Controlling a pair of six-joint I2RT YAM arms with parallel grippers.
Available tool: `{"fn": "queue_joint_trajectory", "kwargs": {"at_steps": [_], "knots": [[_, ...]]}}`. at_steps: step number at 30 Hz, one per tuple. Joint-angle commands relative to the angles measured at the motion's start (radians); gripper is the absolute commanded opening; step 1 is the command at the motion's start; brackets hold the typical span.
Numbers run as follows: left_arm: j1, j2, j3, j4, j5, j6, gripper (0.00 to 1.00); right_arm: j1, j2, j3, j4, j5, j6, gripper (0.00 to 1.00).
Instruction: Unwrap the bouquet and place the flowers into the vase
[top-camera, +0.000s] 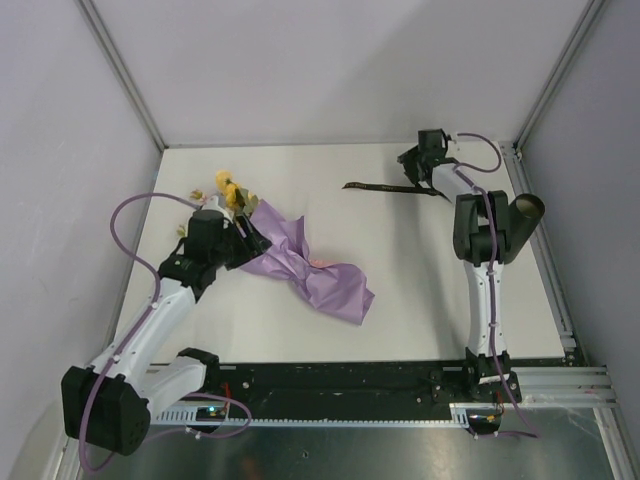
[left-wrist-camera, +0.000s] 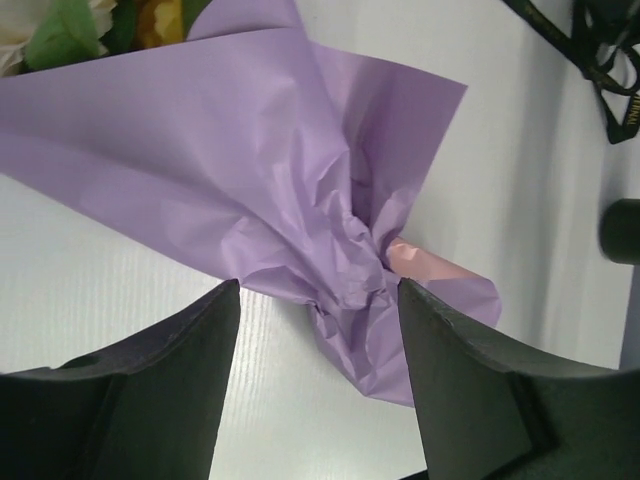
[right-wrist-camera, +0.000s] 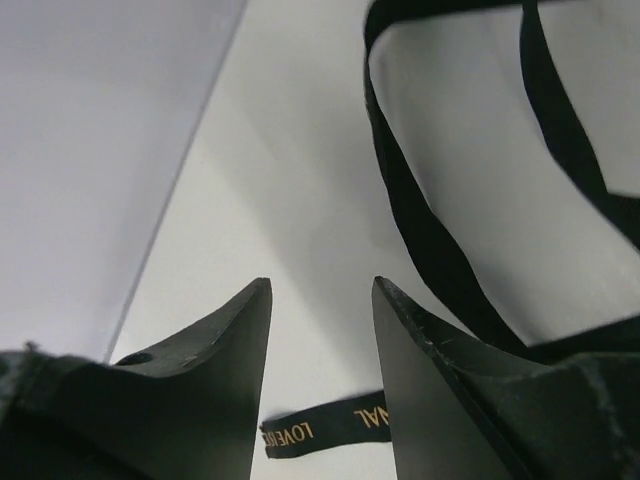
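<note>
The bouquet lies on the white table, its crumpled lilac paper wrap (top-camera: 305, 268) spread out with a pink inner fold (left-wrist-camera: 425, 262) showing. The flowers (top-camera: 230, 190), yellow and white with green leaves (left-wrist-camera: 70, 25), poke out at the wrap's far left end. My left gripper (top-camera: 248, 237) stands open beside the flower end, its fingertips (left-wrist-camera: 225, 300) well above the paper and short of its pinched middle (left-wrist-camera: 340, 250). The black ribbon (top-camera: 385, 187) lies loose at the back right. My right gripper (right-wrist-camera: 320, 285) is open just above it, gold lettering (right-wrist-camera: 320, 432) visible between the fingers. The vase (top-camera: 527, 212) sits at the right edge.
Grey walls (top-camera: 340, 70) and metal frame posts (top-camera: 120, 70) close in the table at the back and both sides. A black rail (top-camera: 350, 380) with the arm bases runs along the near edge. The right arm's elbow (top-camera: 480, 225) stands close to the vase.
</note>
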Motion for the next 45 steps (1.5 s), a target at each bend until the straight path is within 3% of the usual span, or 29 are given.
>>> {"fn": "queue_joint_trajectory", "kwargs": {"at_steps": [1, 4, 8, 15, 19, 25, 29, 36, 45], "knots": [[0.014, -0.018, -0.025, -0.006, -0.096, 0.000, 0.69, -0.010, -0.047, 0.036, 0.127, -0.127, -0.105, 0.51], [0.055, -0.029, -0.034, -0.015, -0.104, -0.004, 0.72, 0.009, -0.159, -0.061, 0.226, -0.245, -0.254, 0.52], [0.107, -0.001, -0.039, -0.015, 0.005, 0.005, 0.74, 0.042, -0.320, -0.205, 0.255, -0.410, -0.400, 0.53], [0.116, 0.056, -0.086, 0.027, 0.035, -0.043, 0.72, 0.124, -0.530, -0.511, 0.242, -0.641, -0.550, 0.56], [0.116, 0.105, -0.105, 0.078, 0.055, -0.088, 0.70, 0.207, -0.588, -0.615, 0.189, -0.697, -0.632, 0.60], [0.116, 0.208, -0.107, 0.121, -0.018, -0.104, 0.66, 0.308, -0.548, -0.662, 0.178, -0.804, -0.659, 0.64], [0.119, 0.313, -0.026, 0.124, -0.067, -0.096, 0.62, 0.360, -0.511, -0.665, 0.197, -0.833, -0.649, 0.65], [0.122, 0.475, 0.105, 0.124, -0.112, -0.114, 0.60, 0.406, -0.422, -0.664, 0.367, -0.869, -0.581, 0.70], [0.137, 0.607, 0.219, 0.125, -0.131, -0.115, 0.60, 0.430, -0.360, -0.623, 0.498, -0.673, -0.561, 0.64]]}}
